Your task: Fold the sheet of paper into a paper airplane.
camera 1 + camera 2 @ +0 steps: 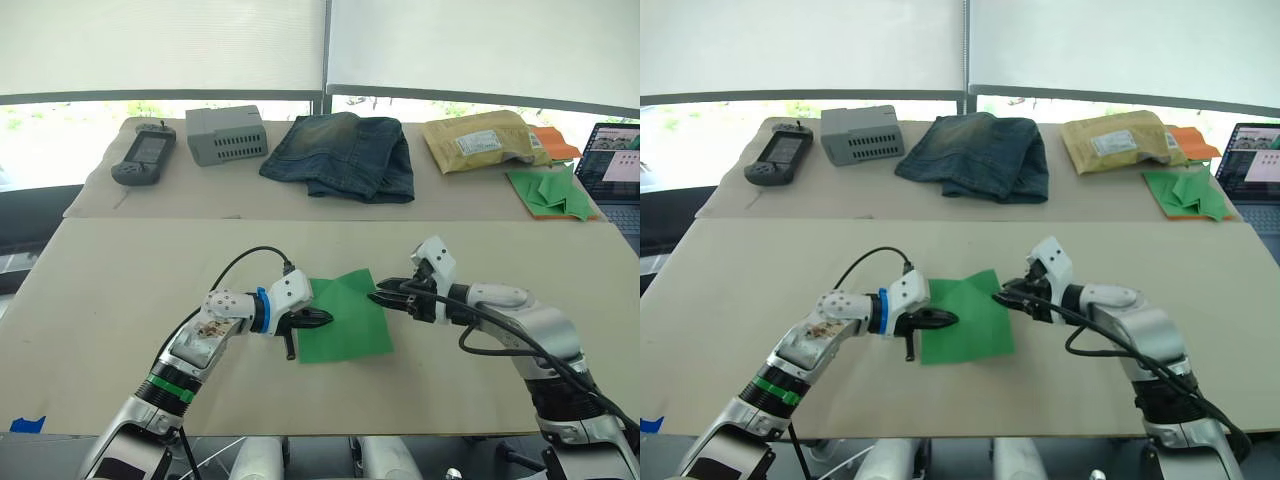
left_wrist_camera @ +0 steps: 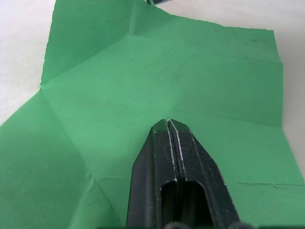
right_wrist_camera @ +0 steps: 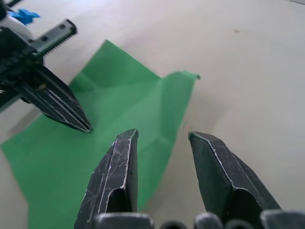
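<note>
Left eye view: I see the sheet of paper [image 1: 345, 318] lying flat near the middle of the worktop [image 1: 120, 290], between my two arms.
Sheet of paper: bright green, roughly square, crossed by several crease lines; its corner at 1 o'clock lifts slightly off the surface, as my right wrist view shows.
Left gripper [image 1: 322, 319]: it comes in from 9 o'clock of the sheet, fingers pressed together with no gap, tips well inside the paper's edge on that side. My left wrist view shows the two black fingers [image 2: 190, 157] closed flat above the green surface; I cannot tell whether they touch it.
Right gripper [image 1: 384, 297]: it sits at 2 o'clock of the sheet, just beside the raised corner. My right wrist view shows its fingers [image 3: 119, 167] parted with nothing between them, the paper's edge lying below the gap.
Far end of worktop, 12 o'clock: folded jeans [image 1: 342, 155], with a grey box [image 1: 226, 134] and a black handheld device [image 1: 144, 154] toward 10 o'clock.
Far end, 2 o'clock: a yellow padded envelope [image 1: 478, 139], a pile of green paper shapes [image 1: 551, 192] on an orange sheet [image 1: 553, 142], and a laptop [image 1: 615, 172] at the edge.
</note>
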